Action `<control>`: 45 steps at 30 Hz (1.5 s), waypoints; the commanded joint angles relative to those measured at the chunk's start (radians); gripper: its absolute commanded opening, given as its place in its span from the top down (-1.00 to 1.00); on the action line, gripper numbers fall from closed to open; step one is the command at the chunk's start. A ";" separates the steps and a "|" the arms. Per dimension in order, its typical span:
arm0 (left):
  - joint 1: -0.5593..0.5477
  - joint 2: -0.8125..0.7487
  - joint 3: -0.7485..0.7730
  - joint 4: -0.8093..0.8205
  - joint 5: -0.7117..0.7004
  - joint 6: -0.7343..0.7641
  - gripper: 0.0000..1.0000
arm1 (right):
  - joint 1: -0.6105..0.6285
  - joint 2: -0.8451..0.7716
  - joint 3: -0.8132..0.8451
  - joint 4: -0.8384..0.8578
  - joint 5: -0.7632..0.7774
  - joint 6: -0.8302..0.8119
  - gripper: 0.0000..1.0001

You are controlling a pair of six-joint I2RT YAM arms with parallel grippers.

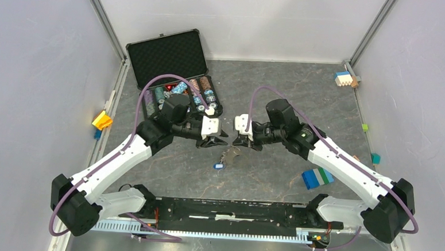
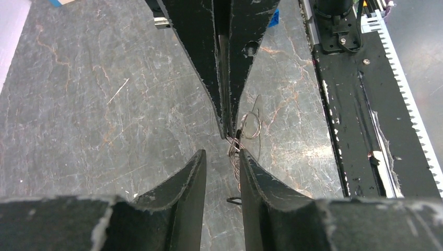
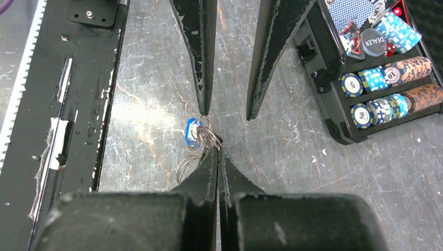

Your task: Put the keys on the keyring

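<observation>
While the thin silver wire keyring (image 3: 205,138), tiny blue-tagged key (image 3: 192,130) touching, is pinched by the closed right gripper (image 3: 218,151), the left gripper (image 3: 227,115) is held with jaws apart, all near the open black poker-chip case (image 3: 316,70).

The premises were a robotics test cell. Plain white panels (image 1: 33,64) on aluminium posts (image 1: 102,15) enclosed the table (image 1: 279,88) on three sides. A left arm (image 1: 115,163) and a right arm (image 1: 344,163) were bolted to a black rail (image 1: 233,209) along its near edge. Practice props were noted: coloured blocks (image 1: 317,177) toward the right edge, and an open chip case (image 1: 171,65) toward the far left corner.
</observation>
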 commanded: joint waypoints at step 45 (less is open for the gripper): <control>-0.002 0.104 0.021 0.217 -0.073 -0.498 0.76 | 0.036 -0.065 -0.001 0.126 0.177 0.075 1.00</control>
